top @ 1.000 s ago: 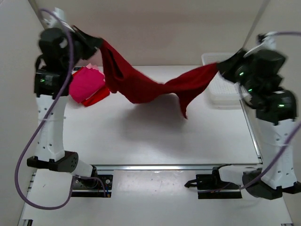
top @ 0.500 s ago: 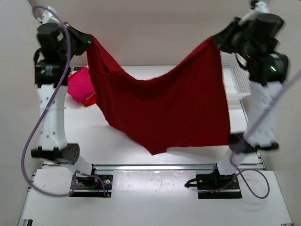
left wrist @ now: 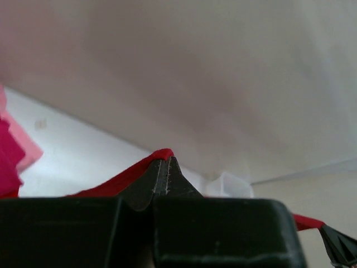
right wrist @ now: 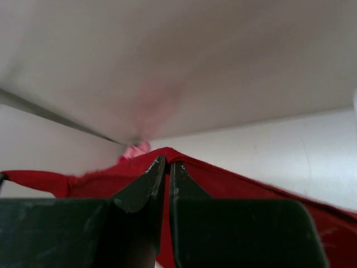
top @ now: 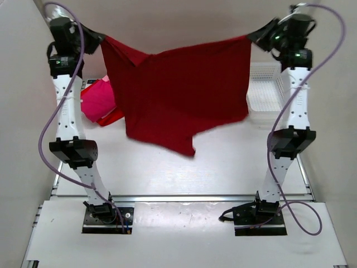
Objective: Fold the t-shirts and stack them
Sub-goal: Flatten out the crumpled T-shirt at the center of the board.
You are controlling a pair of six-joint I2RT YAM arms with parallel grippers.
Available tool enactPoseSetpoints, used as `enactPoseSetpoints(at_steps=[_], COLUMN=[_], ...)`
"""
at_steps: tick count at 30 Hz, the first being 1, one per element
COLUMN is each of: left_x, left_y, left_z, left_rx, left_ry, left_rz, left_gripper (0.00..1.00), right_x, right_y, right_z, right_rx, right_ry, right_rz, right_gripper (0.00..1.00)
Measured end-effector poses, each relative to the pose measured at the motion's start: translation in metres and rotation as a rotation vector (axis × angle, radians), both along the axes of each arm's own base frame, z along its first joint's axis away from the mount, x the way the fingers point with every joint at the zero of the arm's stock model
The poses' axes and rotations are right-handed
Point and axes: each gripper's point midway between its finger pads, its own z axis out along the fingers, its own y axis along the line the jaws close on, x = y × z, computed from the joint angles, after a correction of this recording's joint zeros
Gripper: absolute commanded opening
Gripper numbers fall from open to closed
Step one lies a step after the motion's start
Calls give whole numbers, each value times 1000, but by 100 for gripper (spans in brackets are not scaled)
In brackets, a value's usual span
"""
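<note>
top view: both arms reach up and toward the far side. left arm (top: 67,111) stands at 9 o'clock of the surface (top: 223,167), right arm (top: 293,100) at 3 o'clock.

dark red t-shirt (top: 184,89): stretched between the two sets of jaws, spread out flat. its top edge runs from the 10 o'clock corner to the 2 o'clock corner, with a small fold or dip near the left end. the cloth hangs down over the middle of the surface. the lower hem is uneven: it drops to a point toward 6 o'clock and sits higher on the 3 o'clock side. cannot tell whether the hem touches the surface.

left jaws: pressed together, pinching the upper left edge of the dark red t-shirt. in the left wrist view a ridge of red cloth comes out right at the tips.

right jaws: pressed together. they pinch the upper right edge of the same shirt, and red cloth drapes away on both sides in the right wrist view.

other shirts lie in a loose pile at 9–10 o'clock of the surface, just beside the left arm and partly behind the hanging cloth. the magenta t-shirt (top: 99,99) is on top, and the bright red t-shirt (top: 113,118) shows under its near edge. the light pink t-shirt (left wrist: 25,146) is seen in the left wrist view, touching the magenta one.

white basket (top: 262,97): on the surface at 2 o'clock, next to the right arm, with its left wall hidden by the hanging shirt.
</note>
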Motion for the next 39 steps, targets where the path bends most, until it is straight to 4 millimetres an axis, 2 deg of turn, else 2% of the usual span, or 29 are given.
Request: enactPoseSetpoints(at_steps=[4,6,8,11,13,14,16,18,21,23,25,28,30,32,37,39], left_x=[-23,-40,-55,-72,-76,-76,-74,-72,-80,-98,-125,-173,-202,-224,-259,-270], left_y=[25,29,27,15,6,4,-3,-8,-16,-23,-30,-34,-32,-31,-38,-43], left_z=[68,106,132,154,149,138,108,66,-16,-73,-128,-189,-214,-225,-251,-270], left_rx=[-20,-20,-16,9,32,40,63,86,125,148,173,188,194,204,201,188], left_ry=[-187,-294,-370,-434,-420,-389,-308,-194,13,156,292,447,511,537,566,611], left_rz=[44,47,43,23,15,16,13,22,34,23,7,-22,-26,-27,-67,-92], left_gripper=[0,0,0,0,0,0,0,0,0,0,0,0,0,0,0,0], right_x=[-28,-48,-67,-85,-88,-86,-78,-67,-60,-63,-73,-96,-123,-149,-187,-214], right_y=[-30,-40,-44,-33,-24,-21,-13,-6,9,19,29,31,29,28,48,54], right_z=[88,125,154,173,165,159,130,88,14,-35,-78,-128,-156,-171,-171,-184], right_rx=[79,89,76,48,29,12,-16,-59,-114,-142,-163,-174,-181,-201,-273,-264], right_ry=[-227,-322,-406,-457,-425,-410,-314,-186,52,215,370,558,682,772,752,735], right_rz=[-9,-5,4,45,73,83,96,95,114,139,167,196,203,201,234,258], right_gripper=[0,0,0,0,0,0,1,0,0,1,0,1,0,0,0,0])
